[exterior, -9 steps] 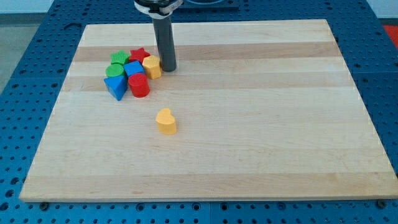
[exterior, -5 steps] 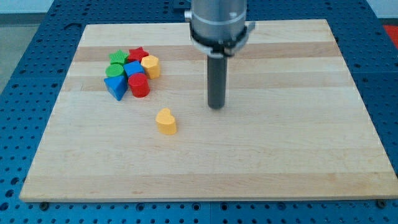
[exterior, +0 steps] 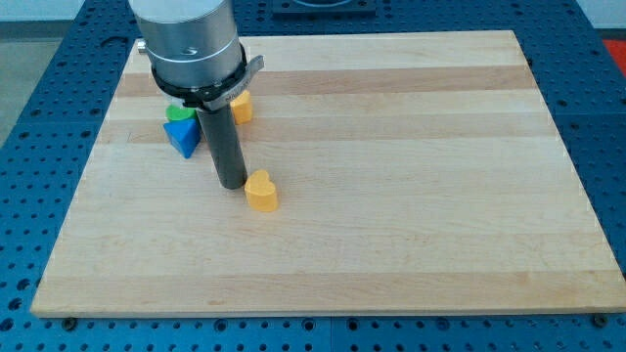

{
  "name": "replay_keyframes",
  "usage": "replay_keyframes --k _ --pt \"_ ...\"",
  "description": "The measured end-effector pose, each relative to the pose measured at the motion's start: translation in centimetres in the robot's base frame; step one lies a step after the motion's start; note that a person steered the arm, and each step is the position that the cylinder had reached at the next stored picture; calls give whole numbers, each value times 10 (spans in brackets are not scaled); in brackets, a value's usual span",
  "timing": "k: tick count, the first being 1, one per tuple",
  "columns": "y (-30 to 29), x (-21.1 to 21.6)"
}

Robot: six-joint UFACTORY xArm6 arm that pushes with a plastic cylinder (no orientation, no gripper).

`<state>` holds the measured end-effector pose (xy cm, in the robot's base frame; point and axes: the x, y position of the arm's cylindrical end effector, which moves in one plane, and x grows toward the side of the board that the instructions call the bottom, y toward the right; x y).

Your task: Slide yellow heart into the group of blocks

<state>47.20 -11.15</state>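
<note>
- A pale wooden board [exterior: 411,196] is laid on a blue perforated table [exterior: 39,117]
- The rod, which has nothing to open or close, is set down with my tip [exterior: 231,184] just left of the yellow heart [exterior: 260,191]
- Above the yellow heart, a blue triangular block [exterior: 183,138], a green block [exterior: 177,113] and a yellow block [exterior: 241,105] are partly hidden by the arm

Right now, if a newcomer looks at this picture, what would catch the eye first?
The big silver arm at the view's top left, its dark rod reaching down so my tip stands just left of the yellow heart. Behind the rod, a blue block, green block and yellow block peek out.
</note>
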Motion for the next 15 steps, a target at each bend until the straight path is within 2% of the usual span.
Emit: replay_keyframes --k 2,3,5,7,10,12,13,14,15 --pt "-7 70" --pt "20 55" --pt "23 -5" --pt "29 24" --pt "52 -44" --pt "97 -22" --pt "139 -39" --pt "140 -74" --pt "93 -75"
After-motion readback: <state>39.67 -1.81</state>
